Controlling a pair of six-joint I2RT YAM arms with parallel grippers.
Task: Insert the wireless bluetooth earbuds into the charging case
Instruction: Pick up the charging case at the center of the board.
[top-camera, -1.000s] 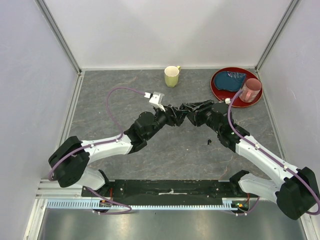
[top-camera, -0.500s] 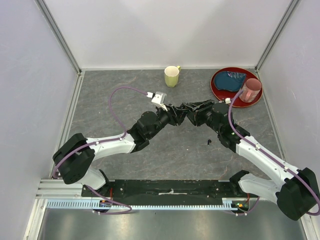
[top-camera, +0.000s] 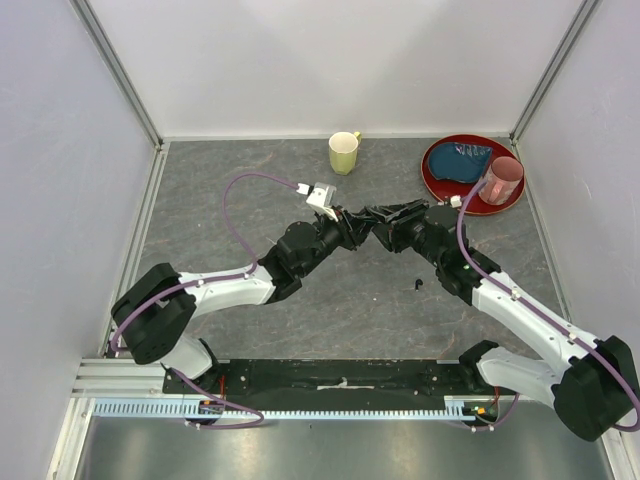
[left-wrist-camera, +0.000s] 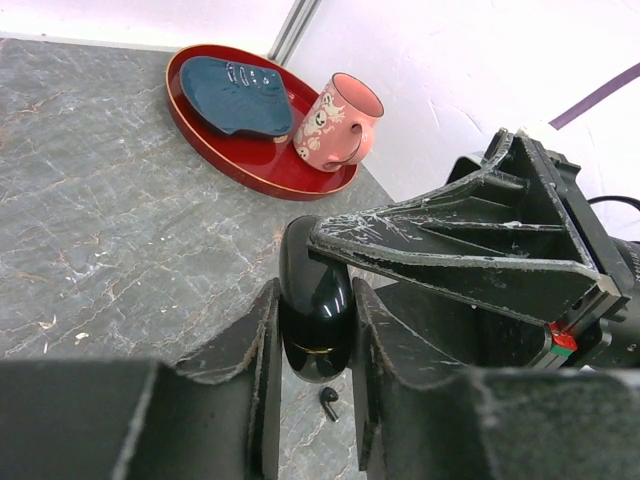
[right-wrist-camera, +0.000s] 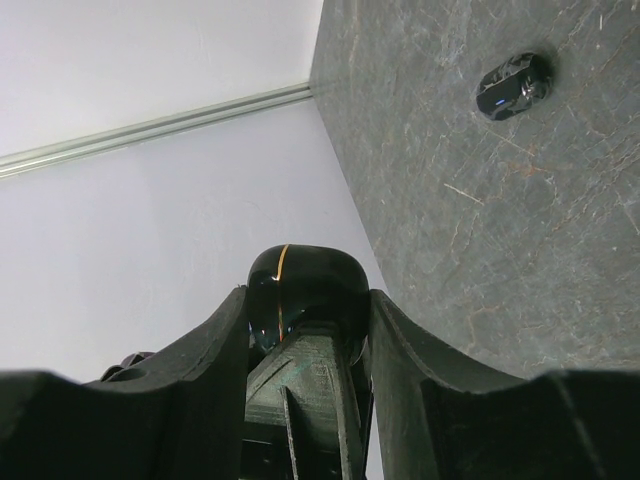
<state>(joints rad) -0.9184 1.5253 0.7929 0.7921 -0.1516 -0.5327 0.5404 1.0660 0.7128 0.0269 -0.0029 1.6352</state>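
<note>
The left jaws are clamped on one end of the charging case (left-wrist-camera: 316, 300), which hangs in the air above the middle of the desk (top-camera: 350, 300). From the opposite side the right jaws grip the other end of the same case and press on both of its flanks. Probably the right arm is handing the case over to the left; the lid does not look open yet. One earbud (top-camera: 417, 285) lies on the desk below, near the right arm (top-camera: 500, 295). A second earbud is not visible.
</note>
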